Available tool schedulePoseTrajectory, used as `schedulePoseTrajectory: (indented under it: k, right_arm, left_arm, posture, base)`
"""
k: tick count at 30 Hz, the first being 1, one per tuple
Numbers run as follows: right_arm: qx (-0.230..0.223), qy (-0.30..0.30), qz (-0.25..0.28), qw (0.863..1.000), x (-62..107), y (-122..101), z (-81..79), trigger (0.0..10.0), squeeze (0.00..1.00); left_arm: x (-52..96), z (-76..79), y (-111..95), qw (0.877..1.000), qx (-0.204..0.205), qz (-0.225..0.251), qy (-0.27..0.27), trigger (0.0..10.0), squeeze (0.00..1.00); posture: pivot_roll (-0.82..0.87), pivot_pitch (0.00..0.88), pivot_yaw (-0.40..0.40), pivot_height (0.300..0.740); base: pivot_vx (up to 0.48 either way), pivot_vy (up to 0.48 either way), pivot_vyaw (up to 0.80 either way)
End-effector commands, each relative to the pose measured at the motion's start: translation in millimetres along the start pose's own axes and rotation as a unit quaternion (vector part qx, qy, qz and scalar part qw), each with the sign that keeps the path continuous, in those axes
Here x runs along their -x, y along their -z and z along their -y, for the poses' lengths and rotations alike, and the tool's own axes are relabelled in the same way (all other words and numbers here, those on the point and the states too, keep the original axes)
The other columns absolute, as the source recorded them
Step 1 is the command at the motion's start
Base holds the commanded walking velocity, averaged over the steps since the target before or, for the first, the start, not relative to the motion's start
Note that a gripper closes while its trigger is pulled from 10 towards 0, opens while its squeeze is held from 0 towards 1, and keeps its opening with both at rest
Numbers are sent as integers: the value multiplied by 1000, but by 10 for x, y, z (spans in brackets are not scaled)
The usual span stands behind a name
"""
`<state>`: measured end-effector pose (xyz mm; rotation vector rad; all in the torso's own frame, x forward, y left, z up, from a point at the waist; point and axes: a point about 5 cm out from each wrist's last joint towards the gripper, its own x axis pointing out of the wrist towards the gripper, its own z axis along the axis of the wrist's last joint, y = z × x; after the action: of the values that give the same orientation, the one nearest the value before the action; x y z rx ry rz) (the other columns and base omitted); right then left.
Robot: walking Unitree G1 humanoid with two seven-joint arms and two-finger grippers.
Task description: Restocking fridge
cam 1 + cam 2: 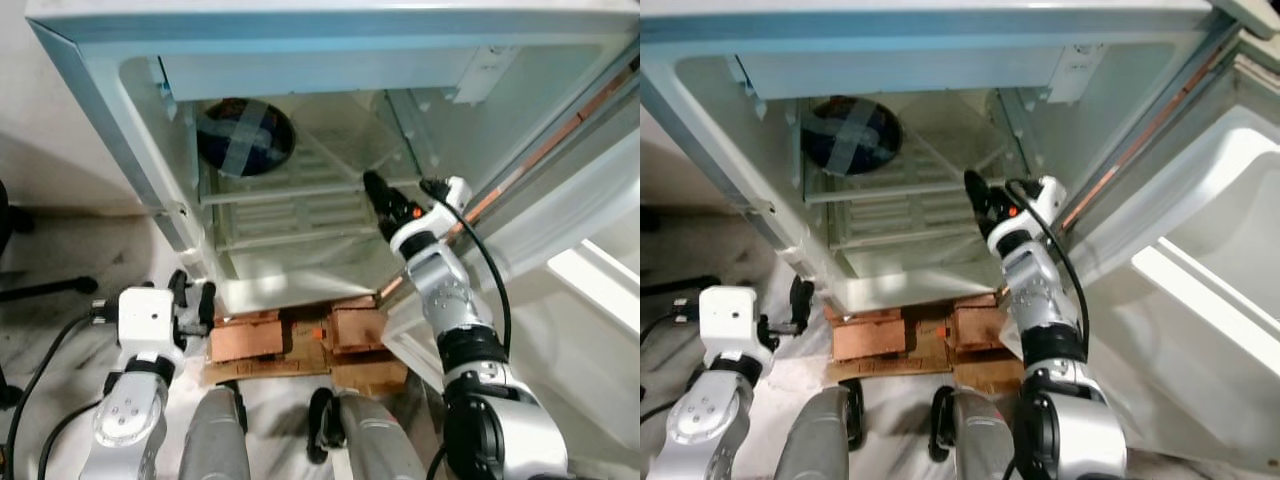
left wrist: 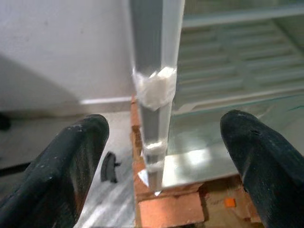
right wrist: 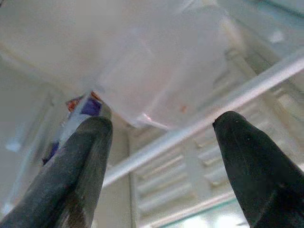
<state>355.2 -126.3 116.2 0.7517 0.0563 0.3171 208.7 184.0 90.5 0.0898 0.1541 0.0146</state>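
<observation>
Already the fridge (image 1: 140, 150) stands open on bricks (image 1: 250, 338), its door (image 1: 1200, 300) swung to the robot's right. Inside, a dark round bowl (image 1: 245, 137) crossed with pale tape sits on the upper glass shelf (image 1: 290, 190); apart from something of clear plastic to its right, the rest looks bare, so most restocking seems left. The right gripper (image 1: 385, 205) reaches in beside that shelf, fingers spread, empty. The left gripper (image 1: 192, 300) hovers spread at the cabinet's front corner. No legible writing.
</observation>
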Motion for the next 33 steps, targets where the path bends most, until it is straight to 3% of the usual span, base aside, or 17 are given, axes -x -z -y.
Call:
schedulePoseTrajectory:
  k: [1, 2, 4, 11, 12, 23, 26, 33]
  right_arm:
    - [37, -5, 8, 999, 38, -76, 5, 10000, 1000]
    - [63, -14, 4, 998, 87, -59, -10, 10000, 1000]
    - [72, -17, 1, 997, 103, -44, -15, 10000, 1000]
    - [97, -93, -58, 989, 401, 163, -168, 10000, 1000]
    - [103, -104, -65, 987, 478, 187, -198, 10000, 0]
    - [143, -62, -54, 986, 730, 186, -90, 10000, 0]
    - [146, -30, -81, 985, 888, 327, 9, 10000, 0]
    - [123, -29, -97, 987, 869, 498, -48, 10000, 0]
  left_arm:
    - [23, -16, 59, 1000, -4, -10, -1, 10000, 0]
    - [17, -29, 55, 1000, -6, -7, -1, 10000, 0]
    - [11, -36, 57, 1000, -6, -6, -1, 10000, 0]
    - [-116, 11, 77, 1000, -4, 8, 4, 10000, 0]
    - [-164, 41, 68, 1000, -1, 12, 4, 10000, 0]
    - [-262, 119, 91, 1000, -2, 19, 20, 10000, 0]
    - [-338, 158, 130, 999, -11, 18, 32, 10000, 0]
    - [-447, 231, 127, 999, -15, 22, 43, 10000, 0]
  posture:
    - [149, 149, -98, 740]
    - [146, 140, -94, 740]
    - [143, 135, -93, 740]
    - [109, 77, -100, 740]
    - [103, 64, -101, 740]
    - [82, 1, -80, 740]
    - [78, 0, -72, 740]
    - [61, 0, -50, 740]
  base:
    - [0, 0, 0]
    - [0, 0, 0]
    - [0, 0, 0]
    - [0, 0, 0]
    - [0, 0, 0]
    - [0, 0, 0]
    - [0, 0, 0]
    - [0, 0, 0]
